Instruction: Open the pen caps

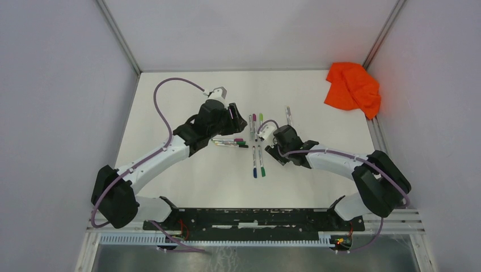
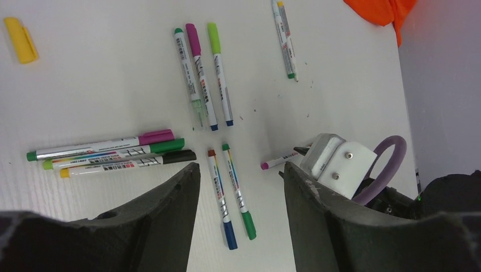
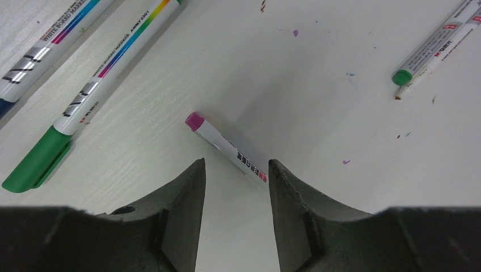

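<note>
The left arm is stretched forward and bent inward at the elbow; the right arm is folded the same way from the other side, so that the two wrists are set near each other. The left claw is held with its jaws spread and nothing clamped. The right claw is tilted downward, its jaws likewise parted, with nothing gripped.
</note>
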Available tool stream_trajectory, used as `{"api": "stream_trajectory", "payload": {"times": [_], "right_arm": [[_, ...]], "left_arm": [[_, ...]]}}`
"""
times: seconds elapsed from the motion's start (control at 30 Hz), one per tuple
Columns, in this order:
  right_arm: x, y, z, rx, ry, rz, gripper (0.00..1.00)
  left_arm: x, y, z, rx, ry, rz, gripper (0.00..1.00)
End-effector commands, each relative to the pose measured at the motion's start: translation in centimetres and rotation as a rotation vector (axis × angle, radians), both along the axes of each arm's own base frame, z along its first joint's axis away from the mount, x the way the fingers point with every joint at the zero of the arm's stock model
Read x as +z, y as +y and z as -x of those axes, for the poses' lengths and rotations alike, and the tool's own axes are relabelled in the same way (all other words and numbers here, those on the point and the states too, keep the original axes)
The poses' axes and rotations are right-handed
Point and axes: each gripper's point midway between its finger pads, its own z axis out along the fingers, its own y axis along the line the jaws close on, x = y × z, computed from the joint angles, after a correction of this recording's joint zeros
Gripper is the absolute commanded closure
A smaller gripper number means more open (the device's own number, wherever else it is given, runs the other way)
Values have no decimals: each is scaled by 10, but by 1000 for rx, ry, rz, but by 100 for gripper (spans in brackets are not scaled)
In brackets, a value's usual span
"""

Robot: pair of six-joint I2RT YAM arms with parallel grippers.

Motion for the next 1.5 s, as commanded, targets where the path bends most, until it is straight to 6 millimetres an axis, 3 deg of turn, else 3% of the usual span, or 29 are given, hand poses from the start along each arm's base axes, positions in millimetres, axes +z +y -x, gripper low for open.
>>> {"api": "stream_trajectory", "payload": {"times": [0.0, 0.53, 0.87, 1.2, 1.47], "right_arm": [[4, 9, -7, 36, -8, -3, 50], [-17, 15, -7, 89, 95, -22, 49], [-36, 8, 4, 63, 221, -75, 56], [-60, -1, 17, -1, 300, -91, 79], [-50, 0, 8, -45, 255, -121, 100]], "left_arm": [[24, -1, 2, 19, -41, 71, 37], [41, 4, 2, 25, -69, 64, 35], [53, 4, 4, 17, -80, 73, 35], [54, 7, 7, 21, -64, 64, 35], [58, 3, 8, -7, -59, 55, 35]]}}
